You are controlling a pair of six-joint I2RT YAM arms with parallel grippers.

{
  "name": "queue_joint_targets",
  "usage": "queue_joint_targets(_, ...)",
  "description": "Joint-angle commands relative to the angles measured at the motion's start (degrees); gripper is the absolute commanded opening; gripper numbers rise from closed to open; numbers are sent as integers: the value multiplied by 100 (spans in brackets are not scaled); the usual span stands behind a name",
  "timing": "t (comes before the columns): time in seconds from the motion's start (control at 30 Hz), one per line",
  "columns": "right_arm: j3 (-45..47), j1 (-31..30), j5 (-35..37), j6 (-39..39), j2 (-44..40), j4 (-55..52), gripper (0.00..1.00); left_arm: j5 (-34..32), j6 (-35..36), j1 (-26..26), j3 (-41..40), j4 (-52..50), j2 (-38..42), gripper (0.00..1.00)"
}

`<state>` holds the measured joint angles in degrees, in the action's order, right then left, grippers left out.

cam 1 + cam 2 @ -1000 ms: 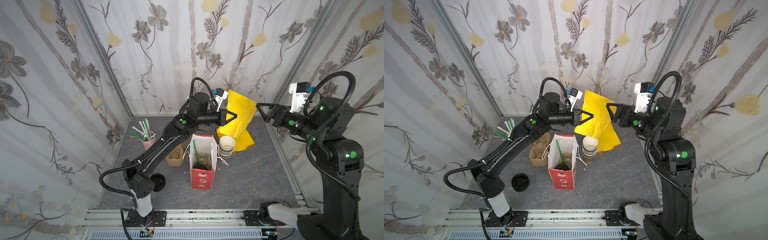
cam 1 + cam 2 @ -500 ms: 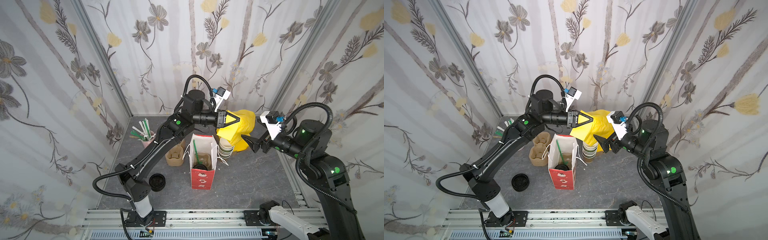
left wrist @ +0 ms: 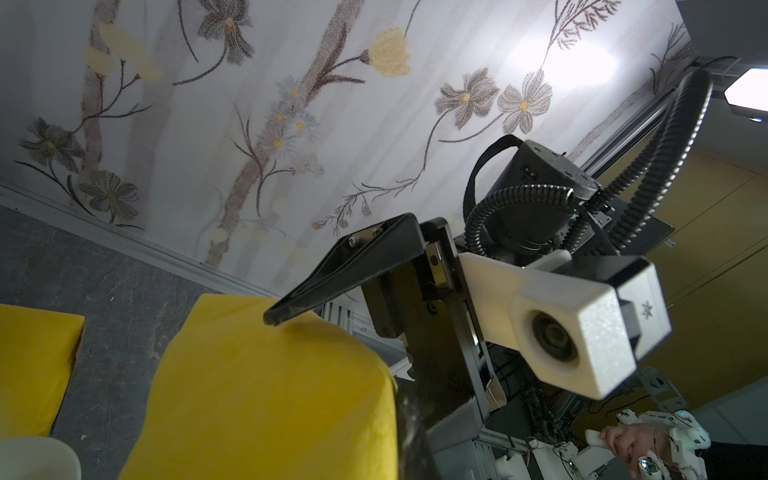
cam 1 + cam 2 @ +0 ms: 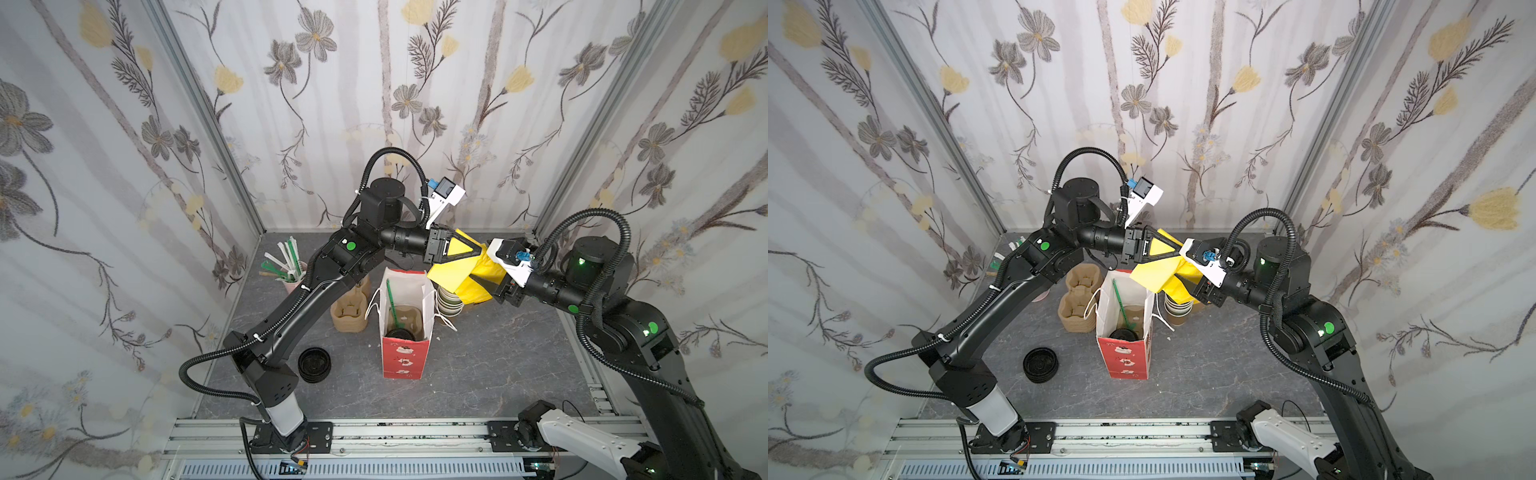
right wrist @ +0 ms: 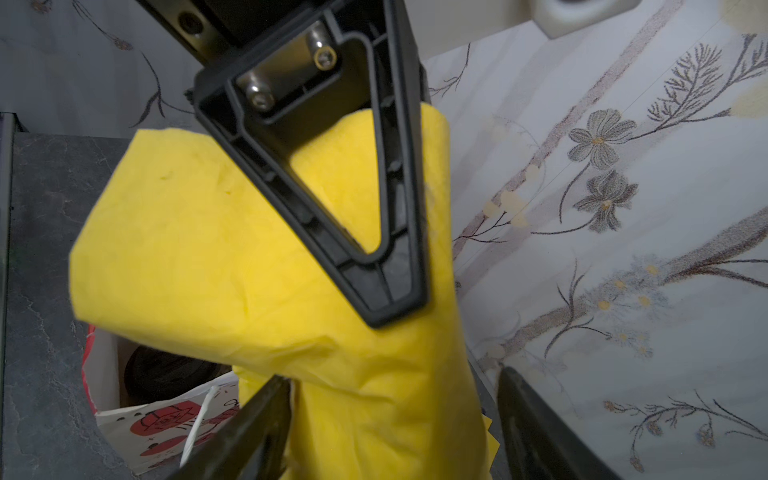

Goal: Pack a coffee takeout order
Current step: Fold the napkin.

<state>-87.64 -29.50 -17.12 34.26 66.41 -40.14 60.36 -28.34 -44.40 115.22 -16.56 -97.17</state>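
The yellow napkin (image 4: 451,276) (image 4: 1152,276) hangs in the air behind the red bag's right rim. My left gripper (image 4: 482,250) (image 4: 1181,252) is shut on its top fold. Just below, my right gripper (image 5: 390,415) (image 4: 473,286) is open, one finger on each side of the drooping napkin (image 5: 257,257). The red, white-lined bag (image 4: 402,357) stands upright and open. Inside it are a black-lidded cup (image 4: 400,334), a green straw (image 4: 392,305) leaning up, and a tan carrier (image 4: 411,316).
A stack of paper cups (image 4: 451,301) stands right of the bag, under the napkin. Spare tan carriers (image 4: 349,316) sit left of it, and a pink holder of straws (image 4: 291,270) stands at the back left. Black lids (image 4: 314,365) lie front left. More yellow napkins (image 3: 33,365) lie on the table.
My right arm has swung down and in from the right until its fingers straddle the napkin, and they have narrowed. My left gripper has lowered a little, still holding the napkin, which now droops folded.
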Motion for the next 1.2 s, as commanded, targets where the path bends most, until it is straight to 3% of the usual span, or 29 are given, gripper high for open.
queue_joint_targets(0.0,9,-95,5,195,-10,94,56,231,39,3,-54,205,120,0)
queue_joint_targets(0.2,1,-217,-44,8,-40,33,23,-13,300,4,-311,205,306,1)
queue_joint_targets(0.3,-81,-241,-203,-234,-6,-78,7,-232,586,13,-526,205,486,13)
queue_joint_targets(0.37,-141,-275,-305,-396,30,-180,0,-501,758,11,-616,205,593,26)
queue_joint_targets(0.4,-158,-299,-347,-477,38,-219,0,-707,856,13,-645,204,672,30)
queue_joint_targets(0.5,-157,-372,-442,-834,26,-270,0,-1701,1273,13,-726,206,939,59)
queue_joint_targets(0.6,-149,-502,-406,-1441,23,-242,0,-3303,1570,8,-801,271,1261,71)
queue_joint_targets(0.77,28,-977,298,-3492,48,480,0,-6193,1328,9,-1465,539,1985,76)
queue_joint_targets(0.9,810,-1942,1478,-5456,-137,2039,0,-8122,678,40,-2737,1081,2974,77)
queue_joint_targets(1.03,1101,-2963,2941,-6371,158,2808,0,-9136,-156,124,-3826,1199,3869,77)
queue_joint_targets(1.17,1061,-3502,4406,-7097,590,2720,0,-9554,-751,129,-4688,1190,4605,76)
